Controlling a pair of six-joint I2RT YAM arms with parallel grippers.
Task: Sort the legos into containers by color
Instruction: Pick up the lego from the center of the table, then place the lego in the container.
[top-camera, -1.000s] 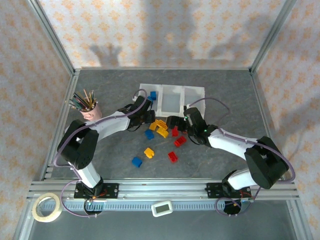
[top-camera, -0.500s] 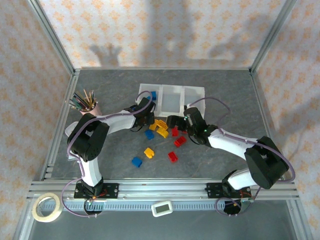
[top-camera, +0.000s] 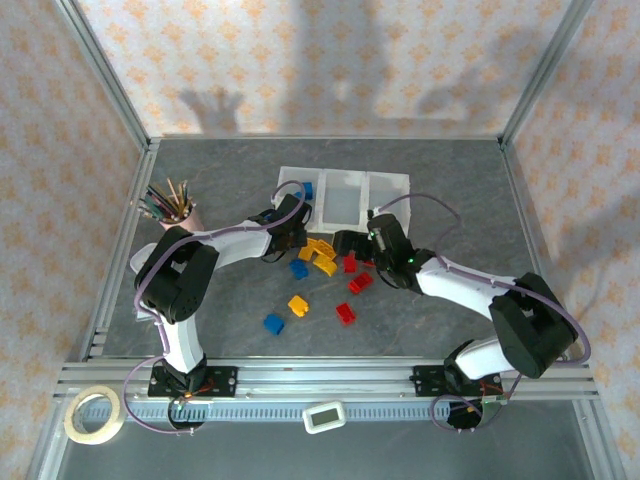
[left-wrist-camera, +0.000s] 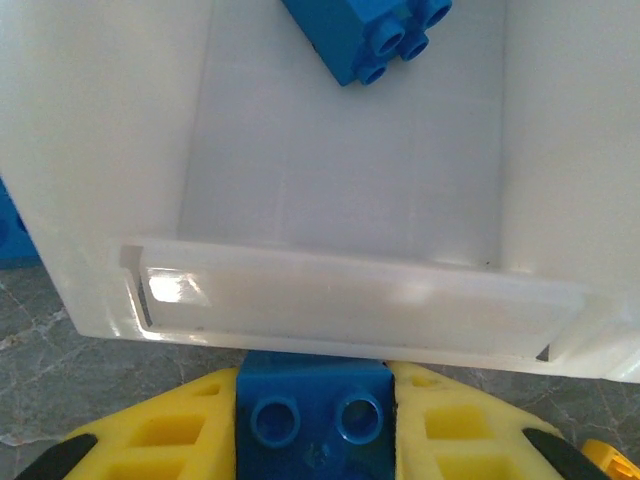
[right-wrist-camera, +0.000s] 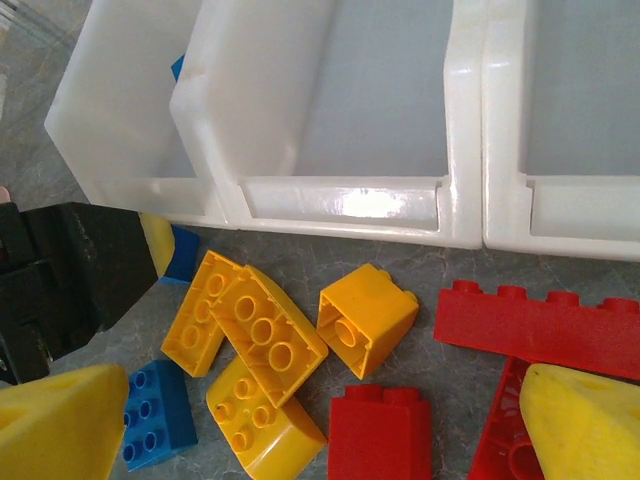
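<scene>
We are clamping a blue brick (left-wrist-camera: 313, 400) in our left gripper (left-wrist-camera: 313, 445) at the near wall of the left compartment (left-wrist-camera: 340, 170), where another blue brick (left-wrist-camera: 370, 35) is lying. Our right gripper (right-wrist-camera: 320, 430) is gaping wide over yellow bricks (right-wrist-camera: 265, 335) and red bricks (right-wrist-camera: 540, 325) beside the tray (right-wrist-camera: 465, 150); overhead, more legos (top-camera: 298, 304) are lying nearer us

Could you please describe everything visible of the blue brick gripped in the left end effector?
The held blue brick is glossy plastic, with two round studs on the face turned toward the left wrist camera. It is clamped between the yellow fingers of the left end effector, one against each side. It sits close before the near wall of the tray, facing the compartment that contains a second blue brick. Its lower part runs out of the picture.
</scene>
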